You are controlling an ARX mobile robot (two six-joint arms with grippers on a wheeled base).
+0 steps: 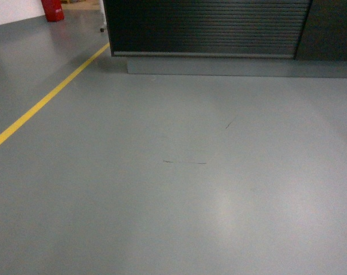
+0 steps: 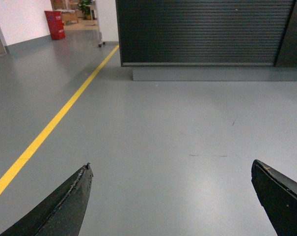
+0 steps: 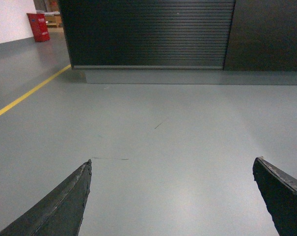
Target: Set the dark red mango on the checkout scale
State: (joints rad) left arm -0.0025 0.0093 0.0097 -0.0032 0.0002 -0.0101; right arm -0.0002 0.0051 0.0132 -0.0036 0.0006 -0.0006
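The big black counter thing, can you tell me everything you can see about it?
The checkout is a dark black-brown counter standing on the grey floor ahead. Its front is a panel of thin horizontal ribs, with a pale strip along the bottom and a grey plinth underneath. A plain dark panel joins it on the right. Its top is out of view, so nothing on it can be seen. Nothing touches its front.

checkout [image 1: 207, 28] top cropped, counter surface unseen

Dim, soft pictures; pale glare on floor [image 1: 225, 209].
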